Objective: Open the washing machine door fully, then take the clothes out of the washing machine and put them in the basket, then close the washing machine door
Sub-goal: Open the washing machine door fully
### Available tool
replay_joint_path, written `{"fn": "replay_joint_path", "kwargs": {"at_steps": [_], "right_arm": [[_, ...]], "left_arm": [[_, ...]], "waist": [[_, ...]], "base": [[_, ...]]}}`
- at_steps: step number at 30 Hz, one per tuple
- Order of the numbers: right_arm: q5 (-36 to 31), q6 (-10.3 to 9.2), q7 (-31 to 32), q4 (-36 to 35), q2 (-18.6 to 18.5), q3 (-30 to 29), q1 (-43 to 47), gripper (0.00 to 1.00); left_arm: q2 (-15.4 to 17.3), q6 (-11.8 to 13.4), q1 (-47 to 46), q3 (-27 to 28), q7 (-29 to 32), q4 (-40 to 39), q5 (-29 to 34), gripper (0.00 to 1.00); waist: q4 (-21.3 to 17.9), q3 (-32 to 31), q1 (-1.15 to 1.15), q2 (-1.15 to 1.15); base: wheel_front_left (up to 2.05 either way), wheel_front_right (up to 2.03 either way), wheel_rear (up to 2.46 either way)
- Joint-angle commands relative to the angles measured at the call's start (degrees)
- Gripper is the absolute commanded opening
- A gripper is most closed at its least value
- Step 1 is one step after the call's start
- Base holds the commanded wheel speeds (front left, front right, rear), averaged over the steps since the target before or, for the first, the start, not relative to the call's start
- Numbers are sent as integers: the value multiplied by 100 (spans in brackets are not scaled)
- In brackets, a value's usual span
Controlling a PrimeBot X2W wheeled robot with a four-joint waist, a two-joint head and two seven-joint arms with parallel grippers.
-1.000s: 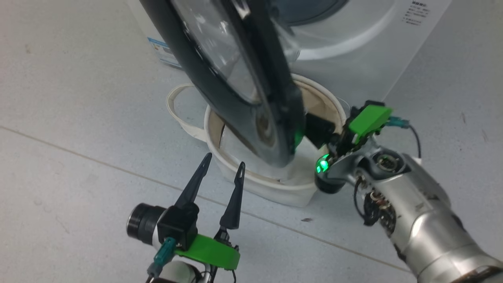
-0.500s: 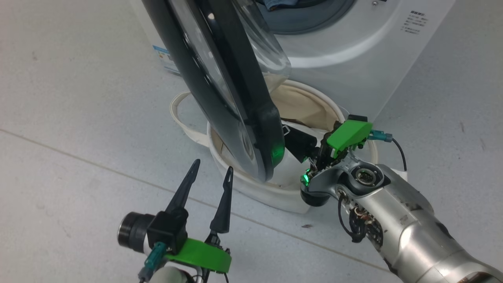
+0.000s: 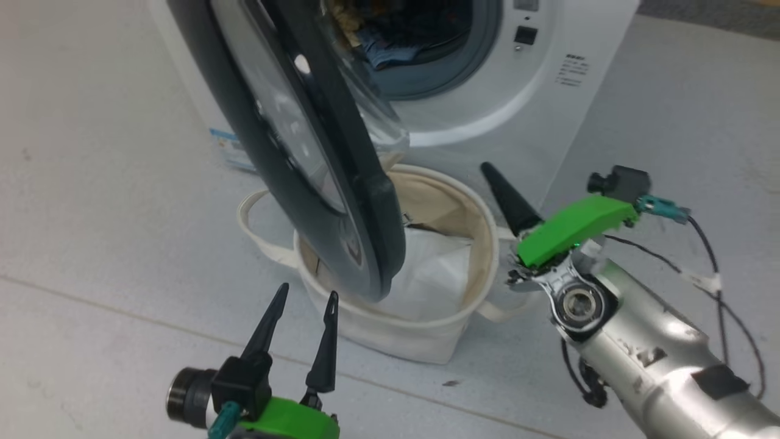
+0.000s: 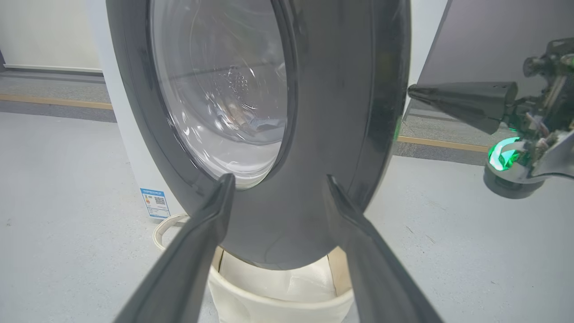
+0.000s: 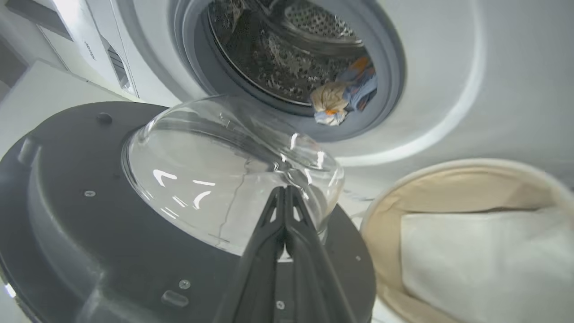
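Note:
The washing machine (image 3: 548, 116) stands at the back with its round drum mouth (image 5: 381, 49) uncovered. The washing machine door (image 3: 304, 164) hangs open over the basket (image 3: 390, 332), its glass bulge (image 5: 224, 170) facing the drum. The clothes (image 5: 343, 96), blue with a cream part, lie inside the drum, also visible from the head as clothes (image 3: 390, 42). My right gripper (image 3: 489, 169) is shut and empty, right of the door's edge and apart from it; my right gripper (image 5: 284, 189) points at the glass. My left gripper (image 3: 308, 294) stands open before the door's outer face, my left gripper (image 4: 278, 179) holding nothing.
A plain white sheet (image 3: 432, 274) lies in the basket, under the door's lower edge. The basket's loop handle (image 3: 253, 225) sticks out to the left. A blue label (image 4: 154, 202) marks the washer's lower side. Bare grey floor (image 3: 91, 244) spreads to the left and front.
The head camera has tilted up, showing more of the drum. My right gripper has left the door's edge and moved right and up. The left gripper has barely moved.

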Motion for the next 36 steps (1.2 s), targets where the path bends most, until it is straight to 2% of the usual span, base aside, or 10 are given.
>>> {"fn": "replay_joint_path", "kwargs": {"at_steps": [1,2,6,12,15,21,22,28,32,36], "right_arm": [[-788,7,-732,-117,-156,217,69,0],[-788,7,-732,-117,-156,217,69,0],[-2066,7,-1115,-109,-363,247,203,0],[-4178,7,-1129,-1117,-300,-1383,1393,0],[-5067,7,-1130,-1575,-80,-1943,2120,0],[-6301,7,-1130,-2006,371,-2709,3092,0],[-6703,7,-1130,-2147,485,-2917,3294,98],[-7298,7,-1131,-2469,757,-3496,3727,100],[-7564,7,-1131,-2432,800,-3534,3887,100],[-7517,7,-1131,-2396,803,-3499,3909,100]], "left_arm": [[33,-56,-6,266,-69,-146,70,100],[33,-56,-6,266,-69,-146,70,100],[57,-104,107,357,-69,-121,127,100],[54,-153,280,419,-69,-134,174,100],[52,-168,372,452,-69,-115,190,100],[47,-202,527,477,-69,-109,203,100],[46,-221,560,481,-69,-101,215,100],[53,-203,639,583,-69,-77,260,100],[50,-176,659,647,-69,-77,269,100],[47,-200,660,662,-69,-93,270,100]], "waist": [[-227,-227,0,0],[-227,-227,0,0],[-369,-419,0,0],[-497,-646,0,0],[-576,-761,0,0],[-693,-915,0,0],[-710,-940,0,0],[-757,-972,0,0],[-771,-987,0,0],[-799,-960,0,0]], "base": [[0,0,0],[0,0,0],[0,0,0],[0,0,0],[0,0,0],[0,0,0],[0,0,0],[0,0,0],[0,0,0],[0,0,0]]}}
